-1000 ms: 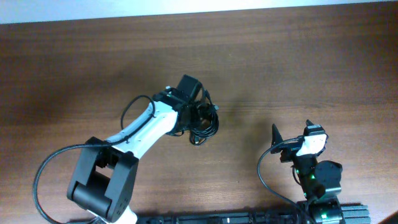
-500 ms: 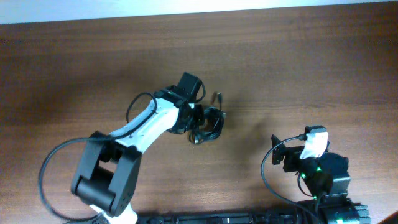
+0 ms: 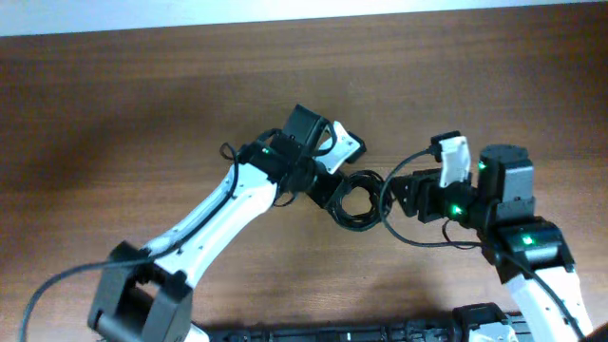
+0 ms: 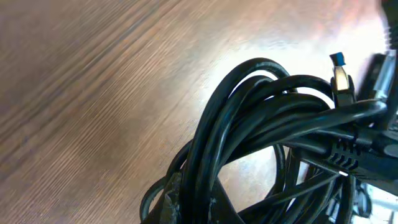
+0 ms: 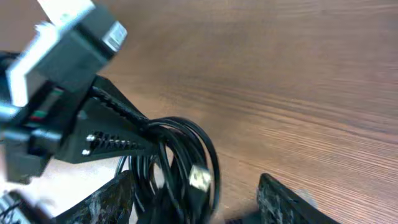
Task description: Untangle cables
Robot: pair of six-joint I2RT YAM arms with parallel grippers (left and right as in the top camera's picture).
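A white left arm with black joints reached from the lower left across the brown wooden tabletop (image 3: pixel 142 95), and the left gripper (image 3: pixel 331 187) had its ribbed black jaws closed narrowly on the left edge of a coiled bundle of thin black cables (image 3: pixel 359 198). Its wrist view was filled by the looped cords (image 4: pixel 261 118), with a small metal plug with a blue insert (image 4: pixel 340 74) sticking up at the right of the coil. The bundle hung clear above the wood. Just to the right, the right gripper (image 3: pixel 397 195) faced the coil with its jaws spread wide. In its own wrist view the loops and the plug (image 5: pixel 199 178) lay between its two fingers (image 5: pixel 106 202); contact was unclear.
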